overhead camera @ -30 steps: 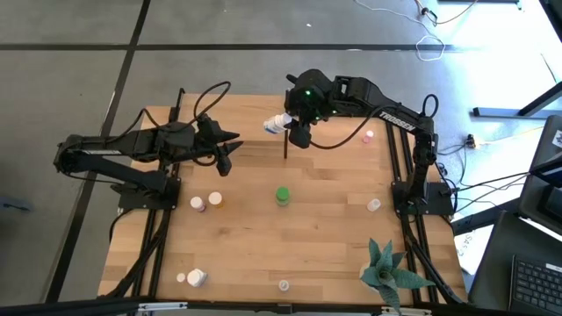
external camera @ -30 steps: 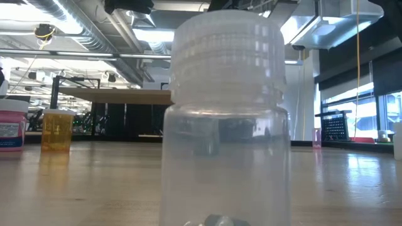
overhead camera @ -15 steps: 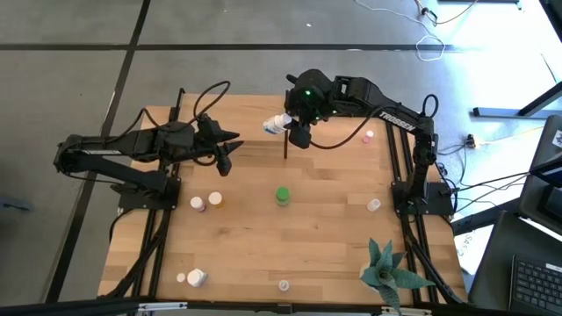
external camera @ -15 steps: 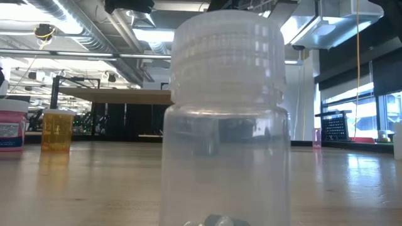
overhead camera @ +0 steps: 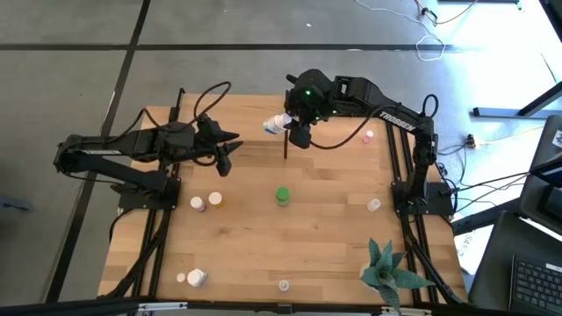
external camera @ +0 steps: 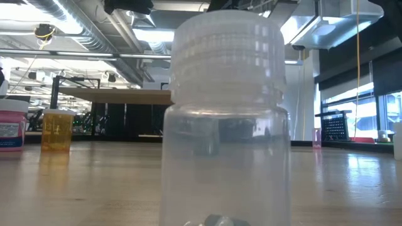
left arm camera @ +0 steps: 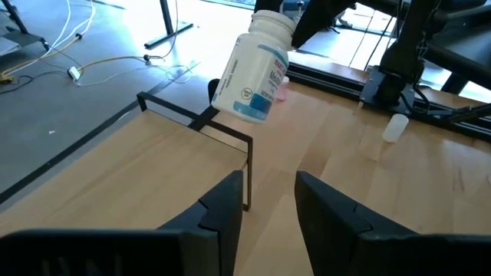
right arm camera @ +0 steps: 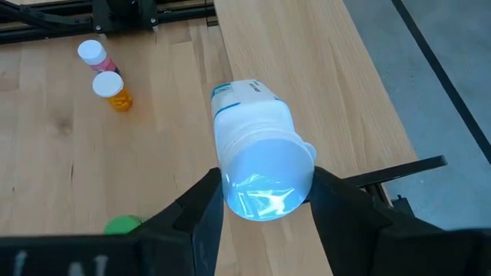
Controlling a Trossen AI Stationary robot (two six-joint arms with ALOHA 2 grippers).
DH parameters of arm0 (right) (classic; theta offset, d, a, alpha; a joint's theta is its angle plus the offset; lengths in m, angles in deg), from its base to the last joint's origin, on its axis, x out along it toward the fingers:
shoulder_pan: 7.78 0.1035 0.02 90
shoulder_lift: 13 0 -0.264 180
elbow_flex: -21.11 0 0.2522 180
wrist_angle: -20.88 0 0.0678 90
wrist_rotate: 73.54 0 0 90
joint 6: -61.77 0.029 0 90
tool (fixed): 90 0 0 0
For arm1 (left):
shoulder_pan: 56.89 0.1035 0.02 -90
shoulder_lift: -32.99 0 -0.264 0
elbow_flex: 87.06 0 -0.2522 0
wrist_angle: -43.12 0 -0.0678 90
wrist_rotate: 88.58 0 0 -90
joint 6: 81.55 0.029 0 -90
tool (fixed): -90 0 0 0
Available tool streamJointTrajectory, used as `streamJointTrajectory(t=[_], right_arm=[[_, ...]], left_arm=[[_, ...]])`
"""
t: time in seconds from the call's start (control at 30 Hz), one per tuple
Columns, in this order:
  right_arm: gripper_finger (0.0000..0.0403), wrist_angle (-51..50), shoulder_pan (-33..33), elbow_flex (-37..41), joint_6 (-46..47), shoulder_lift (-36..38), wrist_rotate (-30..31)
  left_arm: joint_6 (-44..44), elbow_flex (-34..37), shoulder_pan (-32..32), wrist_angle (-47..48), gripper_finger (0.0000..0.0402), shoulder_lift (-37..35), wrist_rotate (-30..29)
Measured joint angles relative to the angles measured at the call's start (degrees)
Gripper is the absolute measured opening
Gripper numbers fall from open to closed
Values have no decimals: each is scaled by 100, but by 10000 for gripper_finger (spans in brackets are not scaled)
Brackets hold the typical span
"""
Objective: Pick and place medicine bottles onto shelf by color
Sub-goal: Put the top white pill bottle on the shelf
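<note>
White bottle [right arm camera: 257, 157], a rigid plastic pill container with a blue label, hangs tilted in the right gripper [right arm camera: 261, 201], whose fingers pinch its cap end above the shelf [left arm camera: 201, 123]. It looks light and smooth, so likely slippery; gripping across the straight body seems safest. The left gripper [left arm camera: 268, 203] waits nearby, fingers spread and empty.

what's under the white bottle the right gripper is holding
The right gripper holds the white bottle tilted in the air. Under it lie the light wood shelf and its black post; the bottle hides the patch directly below.
</note>
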Motion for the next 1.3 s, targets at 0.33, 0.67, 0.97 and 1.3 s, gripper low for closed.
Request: streamJointTrajectory(t=[0.33,0.67,0.97,1.3], right_arm=[[174,-1,0,0,-264,0,-2],[174,-1,-1,0,-272,0,-45],[174,0,-1,0,-247,0,-50],[174,155,-2,0,-249,0,-63]], left_arm=[[0,0,1,2,143,0,0],[2,0,1,0,219,0,-58],[2,0,0,0,270,0,-103],[2,2,1,-2,267,0,-111]])
